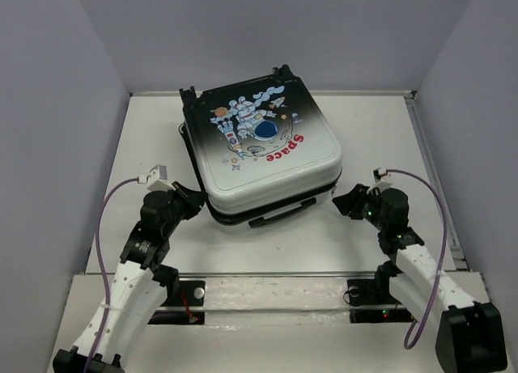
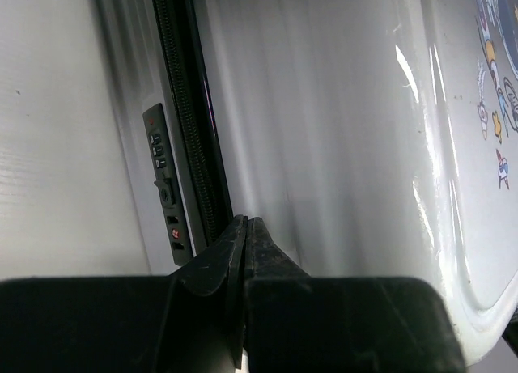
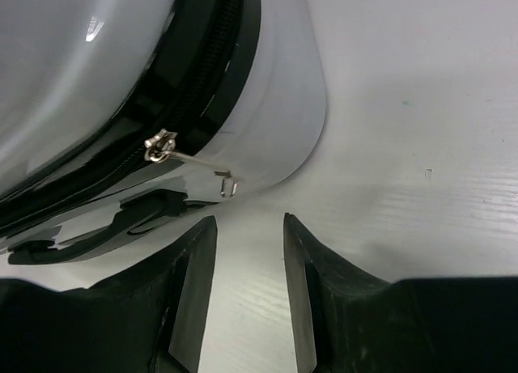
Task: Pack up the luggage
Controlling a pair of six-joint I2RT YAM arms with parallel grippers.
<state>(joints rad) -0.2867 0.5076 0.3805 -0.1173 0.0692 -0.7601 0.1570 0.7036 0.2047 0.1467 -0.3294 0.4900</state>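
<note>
Two grippers flank the luggage (image 1: 263, 150), which lies flat and closed mid-table (image 1: 154, 130), astronaut print up.

Top view: left gripper (image 1: 197, 199) at the near-left corner, right gripper (image 1: 344, 201) just off the near-right corner.

Left wrist: jaws pressed together, empty, tips near the zip track (image 2: 188, 106), right of the combination lock (image 2: 162, 179).

Right wrist: jaws apart, nothing between them. Zipper pull (image 3: 190, 158) dangles just ahead, slightly left.

Judgement: zipping step. Shift left, pinch the tab squarely, draw along the track rather than outward. The left could steady the shell.
</note>
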